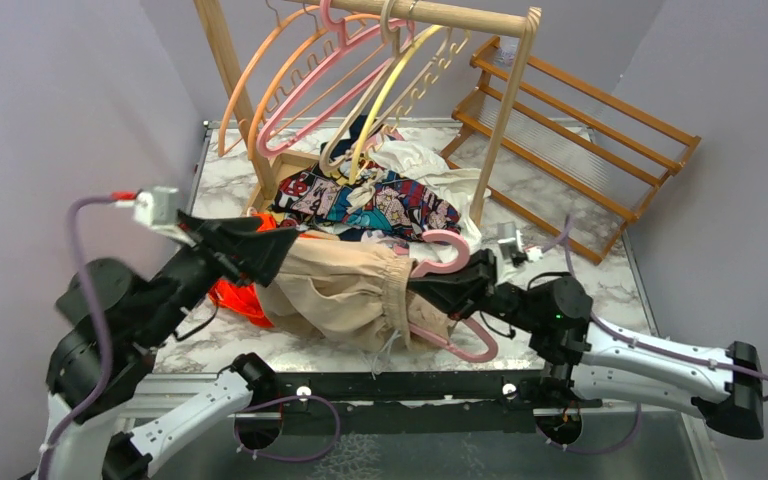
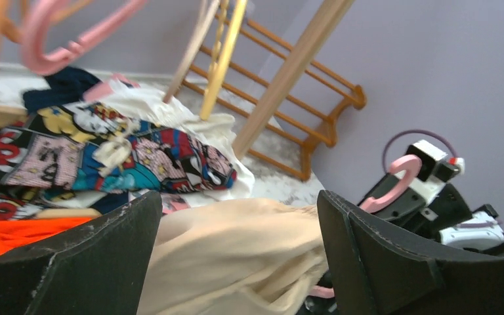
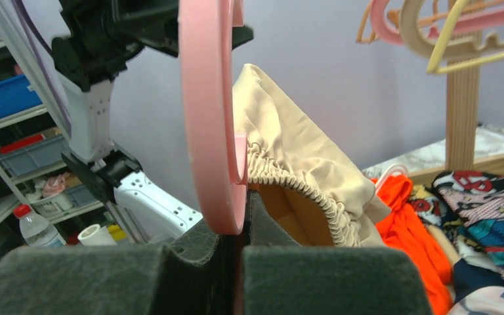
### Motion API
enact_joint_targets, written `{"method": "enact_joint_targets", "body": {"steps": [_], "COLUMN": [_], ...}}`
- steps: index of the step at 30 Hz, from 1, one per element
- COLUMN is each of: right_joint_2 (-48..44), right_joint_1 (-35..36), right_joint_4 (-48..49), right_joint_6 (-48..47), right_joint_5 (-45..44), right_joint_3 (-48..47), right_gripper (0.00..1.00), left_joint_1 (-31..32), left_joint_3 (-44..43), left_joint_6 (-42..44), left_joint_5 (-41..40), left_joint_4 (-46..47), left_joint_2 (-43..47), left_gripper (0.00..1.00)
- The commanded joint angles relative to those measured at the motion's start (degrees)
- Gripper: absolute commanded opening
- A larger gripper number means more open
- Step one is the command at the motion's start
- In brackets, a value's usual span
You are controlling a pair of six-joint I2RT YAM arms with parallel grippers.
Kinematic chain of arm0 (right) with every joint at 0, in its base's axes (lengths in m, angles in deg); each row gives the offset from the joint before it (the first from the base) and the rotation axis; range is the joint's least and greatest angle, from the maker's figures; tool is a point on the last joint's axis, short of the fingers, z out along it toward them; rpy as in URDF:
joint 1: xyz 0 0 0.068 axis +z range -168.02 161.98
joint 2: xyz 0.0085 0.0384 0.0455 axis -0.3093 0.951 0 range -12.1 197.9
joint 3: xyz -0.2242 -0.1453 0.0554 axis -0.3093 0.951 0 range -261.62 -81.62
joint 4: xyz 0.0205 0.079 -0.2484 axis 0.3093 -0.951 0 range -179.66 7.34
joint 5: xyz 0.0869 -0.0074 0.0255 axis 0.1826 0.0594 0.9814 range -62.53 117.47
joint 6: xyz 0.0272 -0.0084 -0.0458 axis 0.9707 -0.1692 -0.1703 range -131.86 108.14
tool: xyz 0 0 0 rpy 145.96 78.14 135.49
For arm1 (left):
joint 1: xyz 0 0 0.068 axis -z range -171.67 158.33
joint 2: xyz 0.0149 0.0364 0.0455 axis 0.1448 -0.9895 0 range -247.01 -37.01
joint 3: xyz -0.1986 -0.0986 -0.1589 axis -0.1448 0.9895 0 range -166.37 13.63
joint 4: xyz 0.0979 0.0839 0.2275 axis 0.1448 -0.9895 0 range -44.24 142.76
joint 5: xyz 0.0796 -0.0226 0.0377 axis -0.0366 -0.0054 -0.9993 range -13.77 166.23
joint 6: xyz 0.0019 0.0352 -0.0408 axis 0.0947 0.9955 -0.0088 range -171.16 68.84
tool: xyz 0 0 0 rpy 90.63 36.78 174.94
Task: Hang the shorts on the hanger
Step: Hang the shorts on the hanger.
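The right gripper [image 3: 235, 256] is clamped on the pink hanger [image 3: 207, 131], pinching it edge-on between its foam pads, while the left gripper [image 2: 236, 203] stands wide open with the beige shorts [image 1: 340, 285] bunched between and just beyond its fingers, not pinched. The shorts hang in the air on the pink hanger, in front of the comic-print cloth [image 1: 380, 205], their elastic waistband turned toward the hanger and touching it. The likely trouble: with only the hanger holding up the fabric, pushing the hanger in could shove the shorts sideways instead of sliding it farther inside the waistband, and a notched arm may snag the gathers or the drawstring. The thin edge-on grip could also let the hanger twist. The right wrist view alone shows the waistband gaping open against the hanger; all three views show the orange garment [image 1: 235, 295] beneath the shorts, on the side away from the cloth
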Motion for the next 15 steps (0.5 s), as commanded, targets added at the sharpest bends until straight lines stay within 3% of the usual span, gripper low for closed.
{"method": "enact_joint_targets", "body": {"steps": [1, 8, 12, 15], "right_joint_2": [-8.8, -16.3, -19.0, -20.3], "right_joint_1": [0.4, 0.4, 0.4, 0.4], "right_joint_4": [-7.6, -21.6, -24.0, -25.6], "right_joint_6": [-4.7, -9.8, -9.8, -9.9], "right_joint_5": [-2.4, -4.9, -4.9, -4.6], "right_joint_3": [-3.7, -8.5, -9.2, -10.1], "right_gripper": [0.01, 0.01, 0.01, 0.01], "left_joint_1": [-0.1, -0.1, -0.1, -0.1], "left_joint_3": [2.9, 5.5, 6.8, 7.5], "left_joint_6": [5.8, 11.5, 14.4, 15.8], "left_joint_5": [-6.8, -2.3, 4.1, 8.2], "left_joint_4": [-1.9, -0.2, 3.2, 5.3], "left_joint_2": [6.0, 8.3, 7.5, 6.4], "left_gripper": [0.86, 0.62, 0.58, 0.50]}}
